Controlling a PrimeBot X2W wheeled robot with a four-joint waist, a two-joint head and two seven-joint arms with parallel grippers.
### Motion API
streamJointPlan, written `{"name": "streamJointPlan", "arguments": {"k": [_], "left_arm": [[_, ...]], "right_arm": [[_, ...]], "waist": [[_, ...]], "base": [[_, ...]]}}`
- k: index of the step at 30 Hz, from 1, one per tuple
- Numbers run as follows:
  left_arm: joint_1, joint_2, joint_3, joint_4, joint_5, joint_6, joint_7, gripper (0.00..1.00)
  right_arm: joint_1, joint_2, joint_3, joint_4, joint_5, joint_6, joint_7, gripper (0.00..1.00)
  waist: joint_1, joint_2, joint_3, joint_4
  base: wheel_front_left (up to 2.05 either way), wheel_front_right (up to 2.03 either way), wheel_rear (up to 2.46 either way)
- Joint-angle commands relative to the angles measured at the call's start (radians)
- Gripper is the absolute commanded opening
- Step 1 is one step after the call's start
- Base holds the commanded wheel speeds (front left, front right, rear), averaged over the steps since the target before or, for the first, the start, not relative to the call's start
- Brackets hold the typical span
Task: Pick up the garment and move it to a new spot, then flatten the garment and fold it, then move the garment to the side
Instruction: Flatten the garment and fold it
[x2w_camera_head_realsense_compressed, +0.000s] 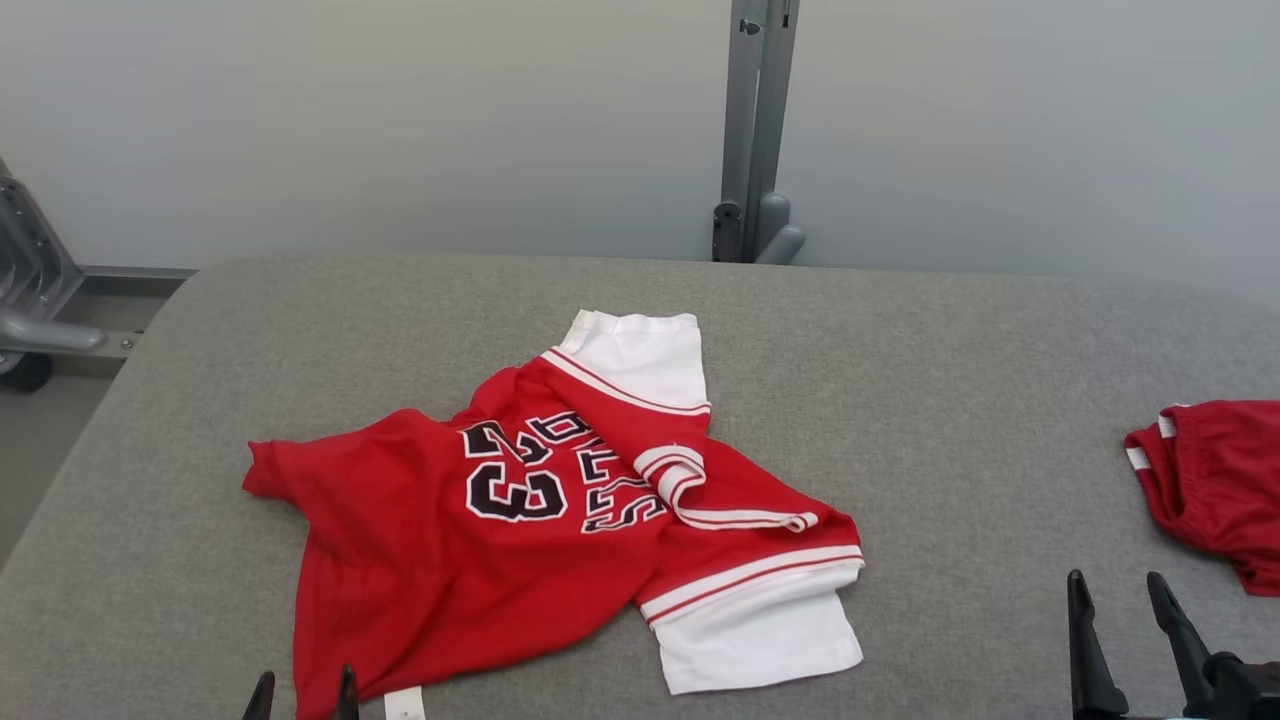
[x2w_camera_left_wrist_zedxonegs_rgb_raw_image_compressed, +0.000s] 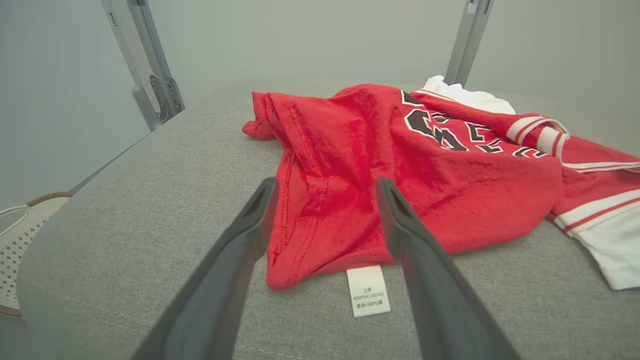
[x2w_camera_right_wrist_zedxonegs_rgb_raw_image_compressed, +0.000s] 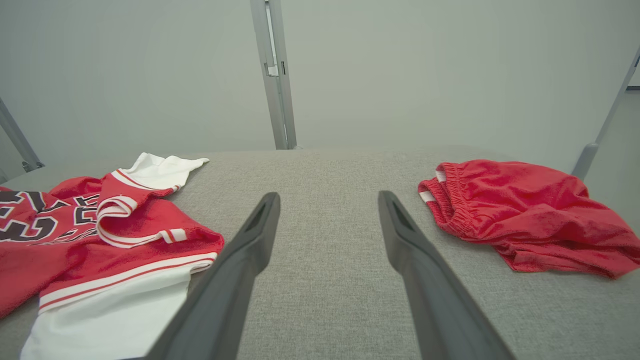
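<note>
Left gripper (x2w_camera_head_realsense_compressed: 305, 682) and right gripper (x2w_camera_head_realsense_compressed: 1115, 582), both wide open, empty

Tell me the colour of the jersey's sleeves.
The sleeves are white, with red-striped bands; best in the head view.

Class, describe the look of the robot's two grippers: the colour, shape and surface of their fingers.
The left gripper and right gripper look alike: each has two long, slim, matte dark-grey fingers tapering to a narrow tip, with a shallow recess near the tip.
</note>
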Motion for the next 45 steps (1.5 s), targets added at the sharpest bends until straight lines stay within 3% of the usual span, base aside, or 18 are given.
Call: {"name": "streamJointPlan", "arguments": {"k": [1,12,27,32,45], "left_arm": [[0.025,-0.009,0.021,0.015,0.022,-0.019,-0.003,1.00],[0.061,-0.108,0.163,0.015,0.120,-0.115,-0.003,1.00],[0.026,-0.157,0.244,0.071,0.186,-0.198,-0.002,1.00],[-0.063,-0.150,0.219,0.204,0.191,-0.215,0.000,1.00],[-0.253,-0.126,0.178,0.479,0.202,-0.214,0.050,1.00]], "right_arm": [[0.015,-0.003,0.003,0.009,0.001,-0.001,0.000,1.00],[0.028,-0.003,0.038,0.049,-0.018,-0.001,0.000,1.00],[0.004,-0.003,0.116,0.075,-0.013,-0.001,0.000,1.00],[-0.088,-0.004,0.255,0.201,-0.029,-0.001,0.000,1.00],[-0.352,-0.004,0.403,0.614,-0.066,-0.001,0.020,1.00]], "waist": [[-0.0001,0.0056,-0.041,0.038],[-0.0001,0.0056,-0.049,0.044],[-0.0001,0.0056,-0.021,0.029],[-0.0001,0.0056,0.029,0.029],[-0.0001,0.0056,0.082,0.045]], "base": [[0.00,0.00,0.00],[0.00,0.00,0.00],[0.00,0.00,0.00],[0.00,0.00,0.00],[0.00,0.00,0.00]]}}
